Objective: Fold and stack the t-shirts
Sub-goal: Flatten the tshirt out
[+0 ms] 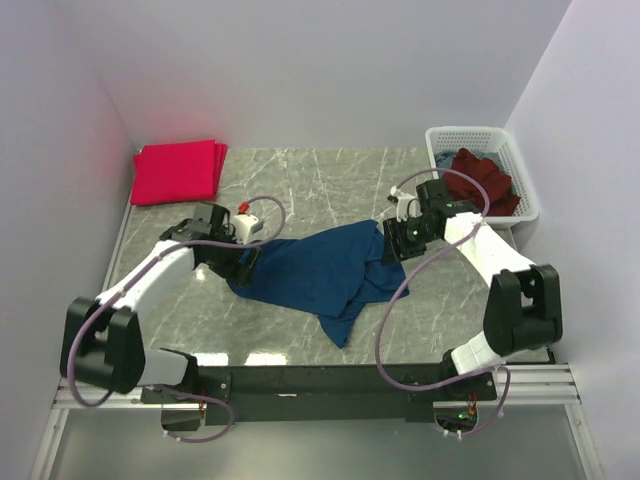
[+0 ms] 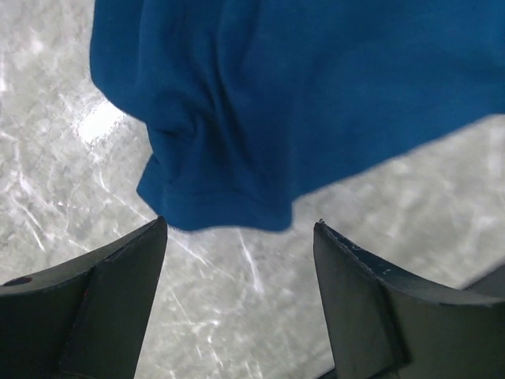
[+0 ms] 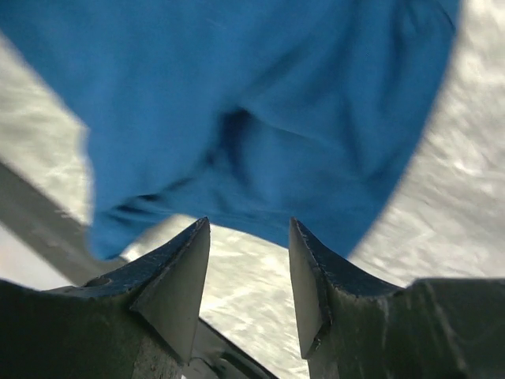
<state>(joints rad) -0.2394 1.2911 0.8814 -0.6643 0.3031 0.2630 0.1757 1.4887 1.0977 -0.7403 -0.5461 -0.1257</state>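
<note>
Left wrist view shows what the top view cannot: the left gripper gapes wide and empty, the blue shirt hem just ahead. The right gripper stands half open, also empty. From above, the shirt lies rumpled mid-table between them. Folded red shirts sit far left, and a maroon shirt lies in the basket.

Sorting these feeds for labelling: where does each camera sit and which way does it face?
Top external: above and behind the arm bases, looking down on the table, blue t-shirt, folded red shirts and basket; both arms show.
Left wrist: on the left arm, facing the t-shirt's edge; left end effector open, empty.
Right wrist: on the right arm, facing the t-shirt; right end effector open, empty.
Both wrist views share the blue t-shirt on the table.
</note>
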